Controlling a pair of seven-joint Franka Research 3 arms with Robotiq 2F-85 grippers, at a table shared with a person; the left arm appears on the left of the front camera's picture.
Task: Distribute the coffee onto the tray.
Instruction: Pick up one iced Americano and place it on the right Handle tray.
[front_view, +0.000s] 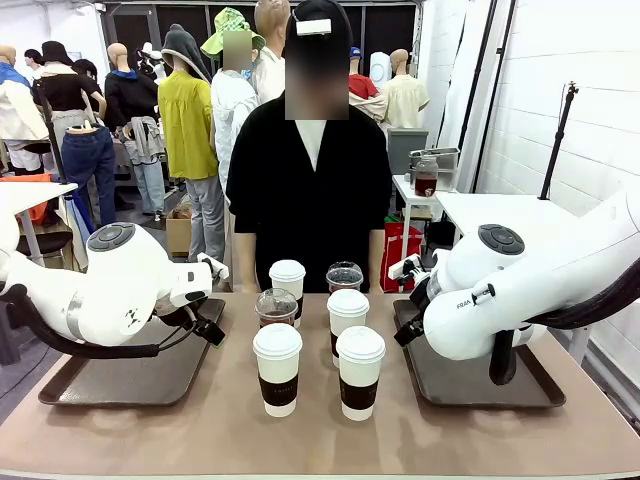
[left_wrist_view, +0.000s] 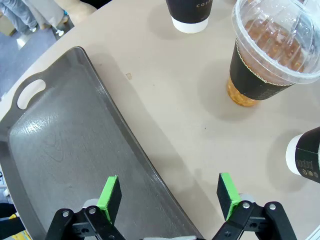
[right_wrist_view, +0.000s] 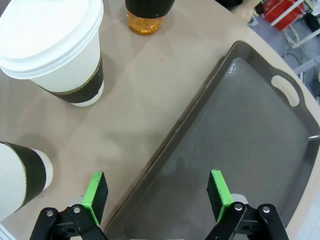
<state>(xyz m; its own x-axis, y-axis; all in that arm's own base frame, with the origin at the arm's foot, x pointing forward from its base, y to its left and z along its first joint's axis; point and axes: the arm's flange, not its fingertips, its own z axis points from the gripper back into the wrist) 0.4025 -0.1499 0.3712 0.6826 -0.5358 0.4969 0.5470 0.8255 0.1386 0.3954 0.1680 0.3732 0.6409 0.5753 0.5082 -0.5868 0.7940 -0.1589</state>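
The coffee stands in a cluster mid-table: several white lidded paper cups with dark sleeves (front_view: 277, 368) and two clear dome-lidded cups of brown drink (front_view: 276, 308). A dark tray (front_view: 110, 380) lies at the left, another tray (front_view: 480, 385) at the right, both bare. My left gripper (left_wrist_view: 168, 197) hangs open over the left tray's (left_wrist_view: 55, 150) inner rim, with a dome-lidded cup (left_wrist_view: 272, 55) ahead of it. Over the right tray's (right_wrist_view: 240, 150) inner rim my right gripper (right_wrist_view: 156, 196) stands open, a white cup (right_wrist_view: 55, 50) ahead. Neither holds anything.
A person in black (front_view: 305, 190) stands at the table's far edge behind the cups. Bare tabletop (front_view: 200, 430) runs along the near edge. Both bulky white arms (front_view: 120, 290) sit low over the trays' inner ends.
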